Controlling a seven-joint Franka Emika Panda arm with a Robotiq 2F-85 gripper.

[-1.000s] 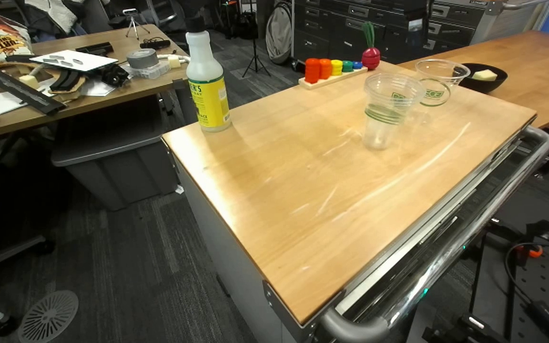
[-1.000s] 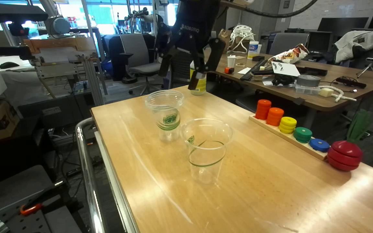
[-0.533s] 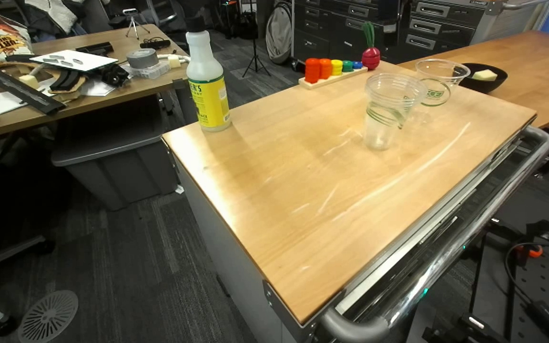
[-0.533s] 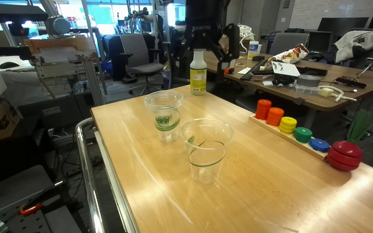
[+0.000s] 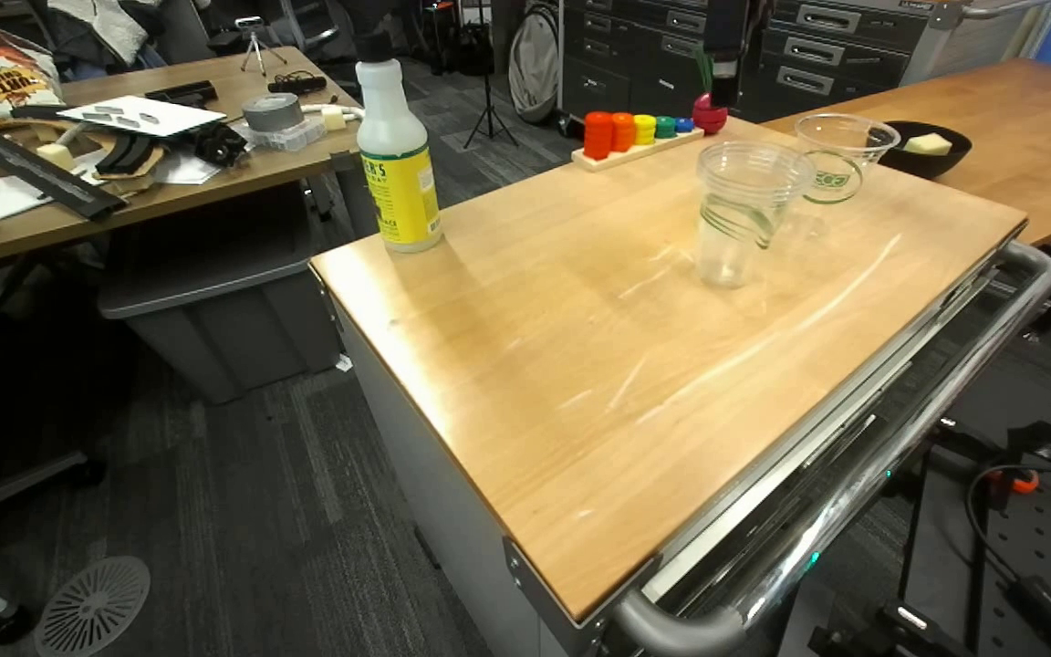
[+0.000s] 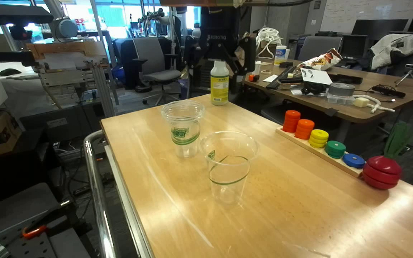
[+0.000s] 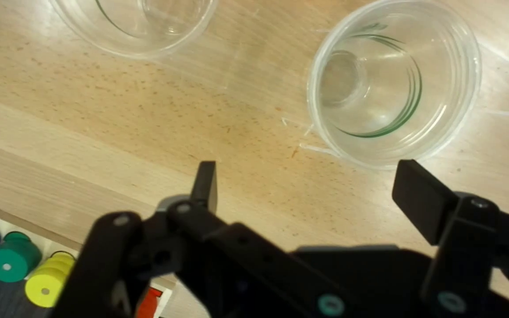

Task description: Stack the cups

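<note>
Clear plastic: a nest of cups stands upright on the wooden counter, left of centre in an exterior view; several rims show closely stacked, exact count not readable. A single cup, also clear and upright, stands near the nest, about the centre of the frame. Wrist view: nest at upper right, single cup at upper left and cut by the top edge, wood showing between the two. Claw: jaws wide apart, wood grain visible between the fingers. In both exterior views it hangs higher in the frame than the nest, apart from it. Yellow-labelled bottle upright at upper centre of an exterior view, its top hidden behind the claw. Toward the right of the frame: stacking toy, orange-red, yellow, green and blue discs on a wooden strip; red toy with green leaves just beside its end. Black bowl with a pale piece inside, upper right in an exterior view.
</note>
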